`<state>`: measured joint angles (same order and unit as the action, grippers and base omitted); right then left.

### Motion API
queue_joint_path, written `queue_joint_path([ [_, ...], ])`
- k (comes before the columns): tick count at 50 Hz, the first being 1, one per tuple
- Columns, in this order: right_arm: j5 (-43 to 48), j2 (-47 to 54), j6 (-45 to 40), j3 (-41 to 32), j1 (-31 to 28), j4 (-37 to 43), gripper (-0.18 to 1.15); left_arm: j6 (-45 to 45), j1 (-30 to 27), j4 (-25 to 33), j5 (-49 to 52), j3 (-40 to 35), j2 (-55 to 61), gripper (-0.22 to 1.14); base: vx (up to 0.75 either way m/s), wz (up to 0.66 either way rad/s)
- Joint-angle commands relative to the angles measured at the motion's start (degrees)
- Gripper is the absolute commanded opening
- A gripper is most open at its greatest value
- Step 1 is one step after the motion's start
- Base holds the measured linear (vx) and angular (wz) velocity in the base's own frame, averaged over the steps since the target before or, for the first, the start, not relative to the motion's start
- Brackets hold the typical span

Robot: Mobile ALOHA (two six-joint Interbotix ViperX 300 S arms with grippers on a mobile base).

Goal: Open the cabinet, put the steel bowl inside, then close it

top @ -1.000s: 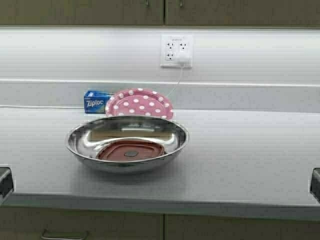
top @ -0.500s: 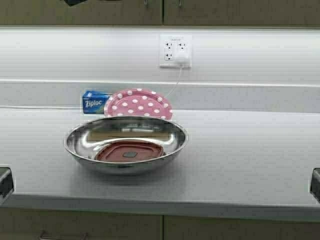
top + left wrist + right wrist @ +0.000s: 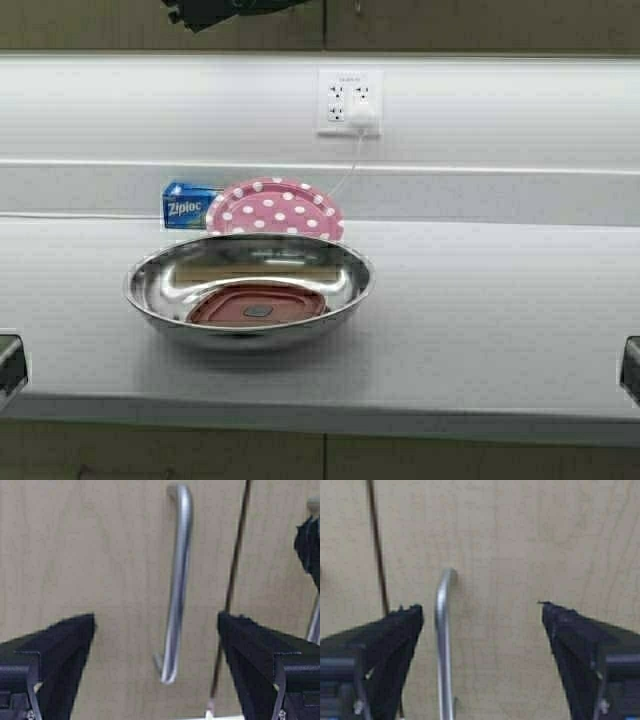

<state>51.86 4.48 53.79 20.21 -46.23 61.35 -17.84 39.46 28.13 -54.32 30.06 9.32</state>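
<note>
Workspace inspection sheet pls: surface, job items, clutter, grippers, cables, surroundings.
Surface: grey counter, bare apart from the items below.
Job's things: steel bowl sits on the counter, a reddish disc at its bottom. Cabinet doors shut; left handle and right handle both ungrasped.
Clutter: pink polka-dot plate behind the bowl, propped against the backsplash; blue Ziploc box beside it.
Grippers: left gripper open, fingers either side of its handle, not touching. Right gripper open, its handle between the fingers near one of them.
Cables: white cord runs down from a plug in the wall outlet, behind the plate.
Surroundings: base units below the counter edge.
</note>
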Motion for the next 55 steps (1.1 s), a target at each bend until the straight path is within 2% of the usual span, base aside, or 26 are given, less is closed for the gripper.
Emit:
queue_joint_path([
  [1,0.4,-0.2,0.0,-1.4,0.0,0.2,1.02,-0.1,0.1,0.0,-1.3,-1.1,-0.6,1.01,0.02,-0.01],
  [12,0.6,1.6,-0.2,-3.3,0.5,0.4,1.01,-0.8,0.2,0.0,-3.0,-1.4,0.1,0.98,0.01,-0.01],
  [16,1.2,2.2,-0.3,-4.0,0.6,0.6,0.98,-0.9,0.1,0.0,-3.0,-1.6,0.4,0.87,0.01,-0.01],
  [19,2.2,2.5,-0.3,-4.7,0.6,1.0,0.92,-0.9,0.2,0.0,-2.7,-1.8,0.6,0.7,0.01,-0.01],
  [22,2.9,3.0,-0.3,-5.4,0.6,1.5,0.81,-0.9,0.2,0.0,-2.2,-1.8,0.9,0.42,0.01,-0.01],
  [25,3.0,3.3,-0.3,-6.0,0.6,2.2,0.6,-0.9,0.2,-0.1,-1.3,-1.8,0.9,0.09,0.0,0.0],
  [28,3.0,3.4,-0.3,-6.4,0.6,2.7,0.37,-0.7,0.1,-0.1,-0.3,-2.1,0.9,-0.13,0.0,0.0],
  [30,3.0,3.3,-0.3,-6.1,0.6,2.9,0.21,-0.8,0.2,-0.1,0.6,-2.3,0.8,-0.12,0.0,0.0],
  [33,3.0,2.5,-0.3,-5.4,0.4,3.0,-0.01,-0.4,0.1,-0.1,1.9,-2.1,0.4,-0.01,0.0,0.01],
  [35,3.0,1.9,-0.3,-4.5,0.1,3.0,-0.06,-0.4,0.1,-0.2,2.7,-1.7,-0.4,0.06,-0.01,0.02],
  [37,2.7,1.2,-0.2,-3.6,-0.4,3.0,-0.04,-0.4,0.2,-0.4,3.6,-0.9,-1.5,0.08,-0.01,0.02],
  [42,0.6,-1.8,0.2,0.3,-1.3,3.0,0.09,-0.5,0.2,-1.9,6.1,2.6,-5.9,0.04,-0.01,0.0],
  [55,-11.9,-14.5,4.4,10.9,-1.1,2.7,0.06,-1.0,-1.4,-3.2,16.1,12.1,-20.0,0.03,0.0,-0.01],
])
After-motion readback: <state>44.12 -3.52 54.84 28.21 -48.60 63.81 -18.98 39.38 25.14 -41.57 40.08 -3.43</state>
